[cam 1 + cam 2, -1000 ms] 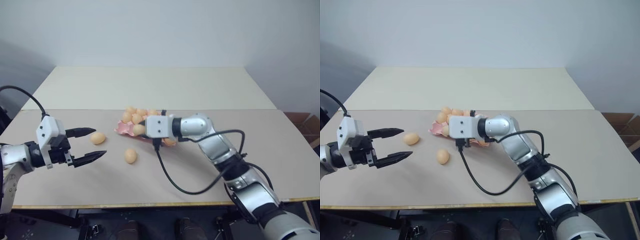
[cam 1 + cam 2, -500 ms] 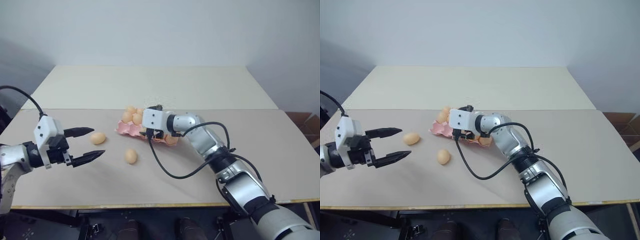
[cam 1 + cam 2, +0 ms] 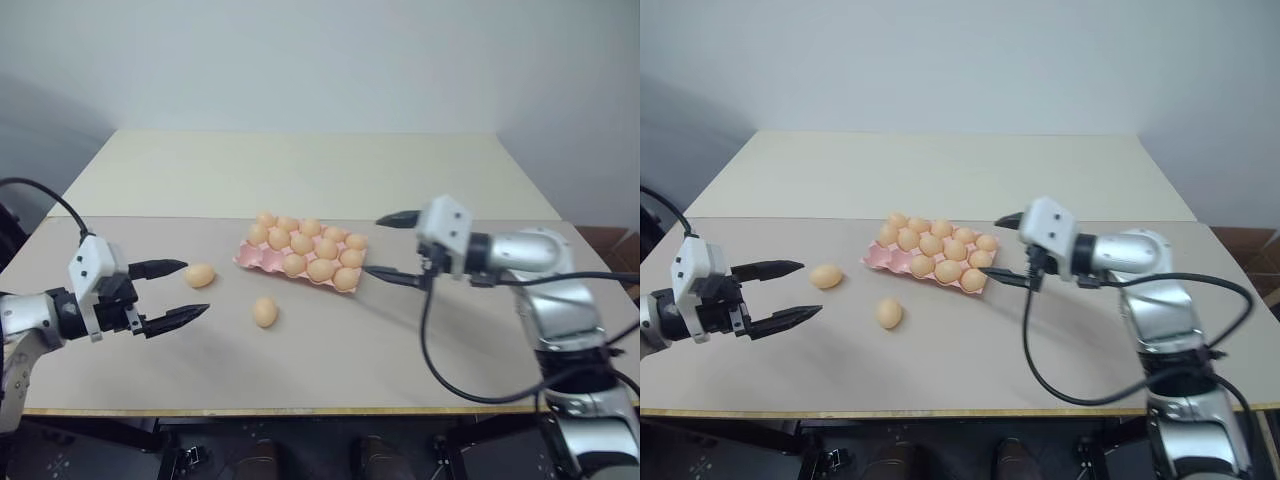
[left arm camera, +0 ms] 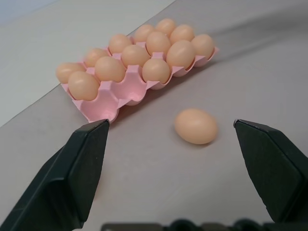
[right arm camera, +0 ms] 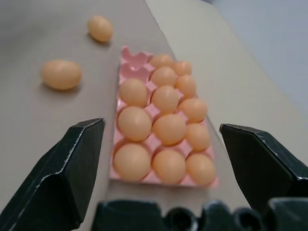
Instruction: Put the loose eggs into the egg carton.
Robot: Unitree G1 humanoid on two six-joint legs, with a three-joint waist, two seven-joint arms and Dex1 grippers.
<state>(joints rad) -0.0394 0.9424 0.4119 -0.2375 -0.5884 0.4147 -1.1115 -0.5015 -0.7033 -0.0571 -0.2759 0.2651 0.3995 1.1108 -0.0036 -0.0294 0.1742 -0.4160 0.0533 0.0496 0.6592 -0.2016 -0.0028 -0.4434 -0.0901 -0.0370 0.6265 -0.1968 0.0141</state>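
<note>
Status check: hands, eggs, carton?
Both hands open, empty: left hand, right hand. Two loose eggs on table, left of carton. Nothing blocking.

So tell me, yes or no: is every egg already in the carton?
No: two loose eggs lie on the table beside the egg carton, which has empty cups at its left end.
</note>
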